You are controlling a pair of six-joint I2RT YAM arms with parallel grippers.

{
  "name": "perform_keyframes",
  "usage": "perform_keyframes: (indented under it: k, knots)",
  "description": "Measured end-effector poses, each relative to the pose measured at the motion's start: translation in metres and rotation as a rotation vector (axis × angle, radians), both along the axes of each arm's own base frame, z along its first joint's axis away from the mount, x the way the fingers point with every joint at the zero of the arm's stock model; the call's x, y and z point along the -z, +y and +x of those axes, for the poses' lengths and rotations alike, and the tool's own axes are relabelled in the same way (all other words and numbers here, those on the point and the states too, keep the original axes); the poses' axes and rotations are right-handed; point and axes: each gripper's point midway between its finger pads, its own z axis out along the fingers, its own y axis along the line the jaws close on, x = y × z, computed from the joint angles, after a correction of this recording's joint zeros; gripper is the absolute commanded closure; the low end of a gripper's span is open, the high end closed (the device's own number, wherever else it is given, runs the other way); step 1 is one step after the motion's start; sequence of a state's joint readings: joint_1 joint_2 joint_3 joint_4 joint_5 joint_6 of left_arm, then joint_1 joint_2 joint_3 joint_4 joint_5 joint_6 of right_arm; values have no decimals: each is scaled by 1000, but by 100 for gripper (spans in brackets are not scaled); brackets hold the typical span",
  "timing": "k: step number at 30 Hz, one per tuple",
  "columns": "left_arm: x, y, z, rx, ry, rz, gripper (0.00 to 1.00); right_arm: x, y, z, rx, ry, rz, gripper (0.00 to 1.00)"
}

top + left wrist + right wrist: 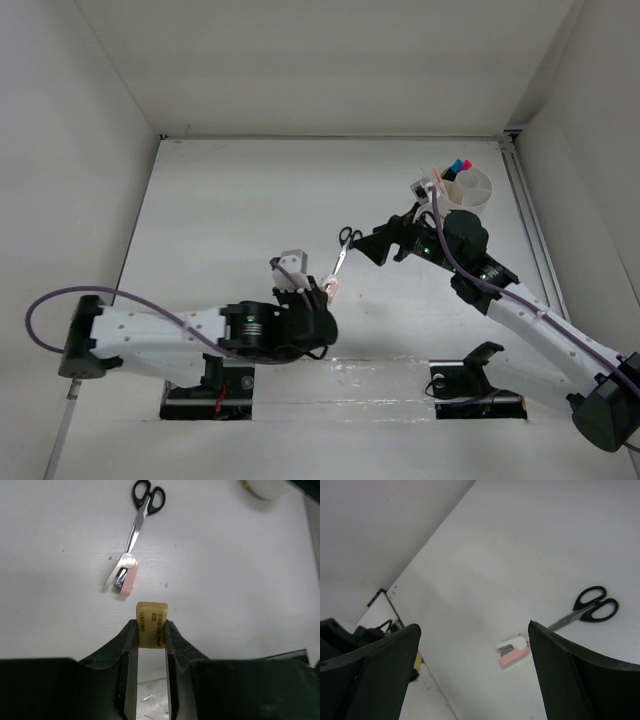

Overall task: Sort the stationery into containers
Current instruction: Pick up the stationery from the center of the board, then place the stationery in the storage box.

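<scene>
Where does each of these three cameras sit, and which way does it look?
Top external: fixed above and behind the arms, looking down on the table; left arm and right arm show.
Left wrist: on the left arm's wrist, facing the table past the left gripper, shut on a tan eraser.
Right wrist: on the right arm's wrist, looking down at the table through the open right gripper.
Shared: the scissors lie in all three views.

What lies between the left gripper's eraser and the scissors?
A small pink-and-white item at the scissors' blade tips; bare table separates it from the eraser in the left gripper. The left wrist view shows it.
</scene>
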State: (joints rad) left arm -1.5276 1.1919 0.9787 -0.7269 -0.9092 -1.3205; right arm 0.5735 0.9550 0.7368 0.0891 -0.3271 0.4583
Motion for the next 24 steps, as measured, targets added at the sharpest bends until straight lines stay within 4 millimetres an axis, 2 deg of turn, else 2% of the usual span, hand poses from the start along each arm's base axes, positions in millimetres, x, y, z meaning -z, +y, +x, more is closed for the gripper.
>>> perform_keyframes:
  k: [5,9,11,17,24]
  knots:
    - [-50,21,5,132,-164,-242,100,-4,22,-24,-116,18,78,8]
    - [-83,38,7,179,-270,-328,100,-5,42,-48,-219,38,135,10]
    - [-92,40,9,186,-299,-333,100,-8,51,-57,-255,42,154,11]
    - [-84,36,9,231,-326,-234,100,-14,72,-78,-316,39,183,12]
    - [-69,24,8,285,-334,-122,100,-16,84,-78,-279,41,184,20]
